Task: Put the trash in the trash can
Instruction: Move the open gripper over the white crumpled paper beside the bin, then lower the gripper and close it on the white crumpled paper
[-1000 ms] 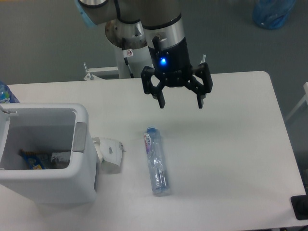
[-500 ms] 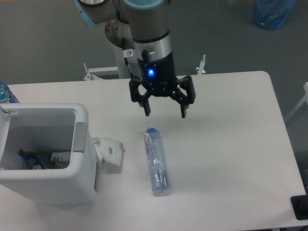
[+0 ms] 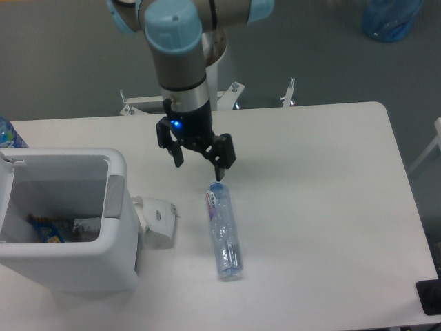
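The arm is seen reaching down from the far edge of the table (image 3: 331,207), its grey wrist column standing nearly upright under a pale blue joint cap, with a small blue light lit on the wrist just above the pincer (image 3: 198,165). The pincer is pointed downward at the table and is held wide apart, with nothing between its two black fingers; one fingertip (image 3: 178,160) is seen on the side toward the trash can and the other is lower in the picture, on the bottle's side. The clear plastic bottle (image 3: 224,232) is laid flat on the table just below the pincer, its near end close beneath the lower fingertip, though contact cannot be made out; the bottle's length runs away from the pincer toward the front edge of the table, and its purple-red label is seen at the end nearer the pincer. The crumpled white paper bag (image 3: 157,220) is found below the pincer and off to the trash can's side, lying against the grey panel of the trash can (image 3: 114,165). The white trash can is set well off to that same side, its opening facing up, with a few scraps seen at its bottom.
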